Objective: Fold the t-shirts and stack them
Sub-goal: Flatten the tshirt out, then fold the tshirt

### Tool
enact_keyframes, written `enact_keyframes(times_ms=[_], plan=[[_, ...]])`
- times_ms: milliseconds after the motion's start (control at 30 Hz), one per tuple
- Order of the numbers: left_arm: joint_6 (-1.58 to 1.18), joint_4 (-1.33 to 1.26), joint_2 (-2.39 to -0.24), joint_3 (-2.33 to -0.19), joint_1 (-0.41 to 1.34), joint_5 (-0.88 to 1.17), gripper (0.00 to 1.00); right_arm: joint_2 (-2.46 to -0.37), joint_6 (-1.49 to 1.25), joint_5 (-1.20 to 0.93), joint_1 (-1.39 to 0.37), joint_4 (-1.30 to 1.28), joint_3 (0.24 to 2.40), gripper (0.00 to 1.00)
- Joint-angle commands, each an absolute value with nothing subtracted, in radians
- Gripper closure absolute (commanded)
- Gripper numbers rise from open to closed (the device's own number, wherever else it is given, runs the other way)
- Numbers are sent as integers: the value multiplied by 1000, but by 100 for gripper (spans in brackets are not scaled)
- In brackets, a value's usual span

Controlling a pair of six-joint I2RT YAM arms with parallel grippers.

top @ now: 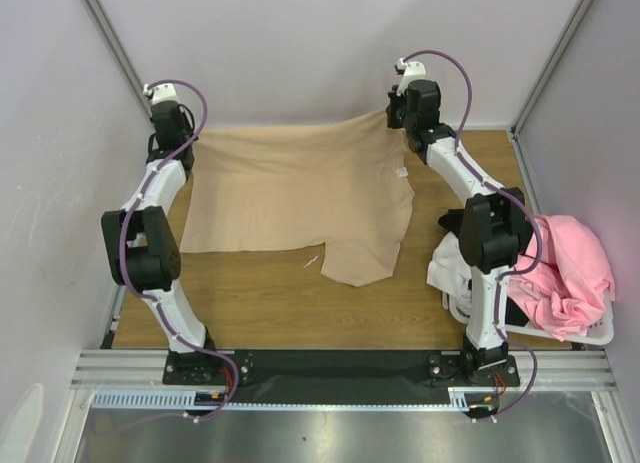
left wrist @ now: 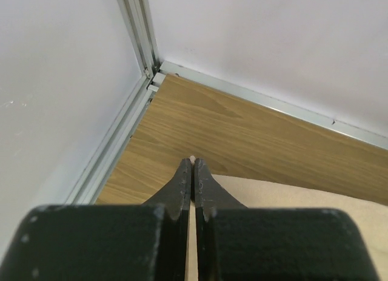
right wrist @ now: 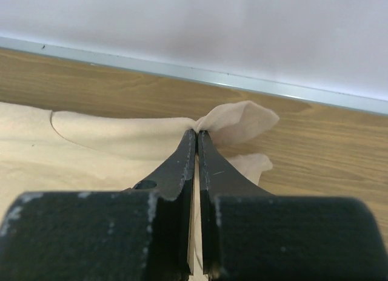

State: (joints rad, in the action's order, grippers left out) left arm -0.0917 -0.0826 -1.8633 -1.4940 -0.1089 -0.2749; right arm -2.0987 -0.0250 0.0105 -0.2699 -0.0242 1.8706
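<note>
A light tan t-shirt [top: 300, 195] lies spread on the far half of the wooden table. My left gripper [top: 186, 141] is shut on its far left corner; in the left wrist view a sliver of tan cloth shows between the fingertips of the gripper [left wrist: 193, 161], with the shirt [left wrist: 315, 202] behind. My right gripper [top: 393, 118] is shut on the shirt's far right corner, lifted slightly; in the right wrist view the gripper [right wrist: 197, 133] pinches bunched tan cloth [right wrist: 239, 122]. A pink t-shirt [top: 565, 273], a white one [top: 450, 263] and a black one [top: 456, 221] lie heaped at the right.
A white plastic laundry basket [top: 590, 333] stands at the right under the pink shirt, beside the right arm. White walls with metal frame rails [left wrist: 130, 120] close the back and sides. A small white scrap [top: 312, 260] lies on the table near the shirt's front edge.
</note>
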Motion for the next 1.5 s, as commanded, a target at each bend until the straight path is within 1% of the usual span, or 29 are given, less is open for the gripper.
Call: enact_keyframes(times_ms=[0,200,233,600,833,967,1100,1300,1467], plan=[[-66,-114,-1865,-1500,-118,-267,100,-2072,-9,26,-264,14,1882,100],[-40,-120,-1901,-1494,-126,-287,100,-2089,-5,14,-258,3,1887,100],[-37,-120,-1911,-1488,-129,-285,100,-2094,-3,9,-259,-29,1890,100],[-14,-166,-1999,-1525,-161,-219,100,-2181,-5,9,-253,-77,1970,100],[-23,-175,-2117,-1670,-163,-227,100,-2282,-3,12,-249,-87,2097,100],[-23,-167,-2184,-1765,-163,-207,100,-2362,-2,25,-247,-103,2230,100],[-25,-204,-2230,-1821,-163,-184,100,-2431,-2,35,-244,-98,2313,100],[-3,-271,-2289,-1871,-161,-150,100,-2467,-3,51,-239,-89,2344,100],[23,-269,-2336,-1937,-161,-147,99,-2483,-3,57,-238,-89,2347,100]])
